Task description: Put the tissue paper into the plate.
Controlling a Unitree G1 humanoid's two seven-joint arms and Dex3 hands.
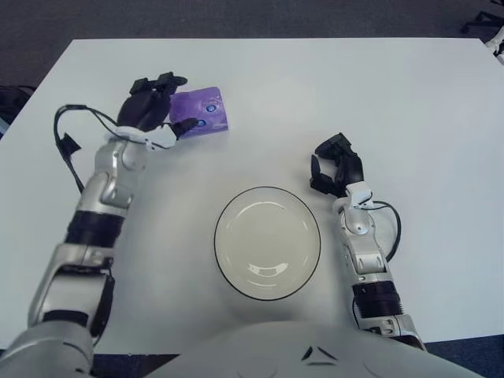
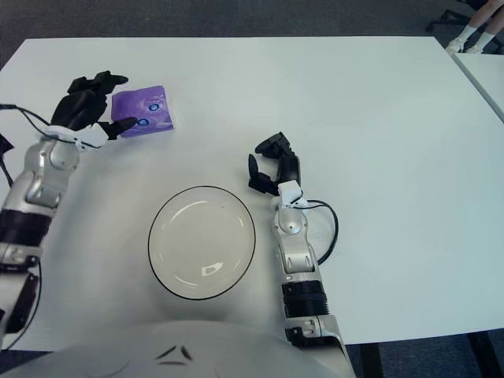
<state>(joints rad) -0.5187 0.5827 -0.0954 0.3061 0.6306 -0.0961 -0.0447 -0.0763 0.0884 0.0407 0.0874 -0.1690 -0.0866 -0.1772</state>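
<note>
The tissue paper is a purple packet lying flat on the white table at the far left. My left hand is at its left edge, fingers spread: the fingers reach over its top left corner and the thumb touches its lower edge. The packet is not lifted. The plate is a white round dish with a dark rim, empty, near the table's front middle. My right hand shows just right of the plate, fingers loosely curled, holding nothing.
The white table stretches wide behind and to the right. Its front edge runs just below the plate. A black cable loops by my left forearm. Dark floor lies beyond the far edge.
</note>
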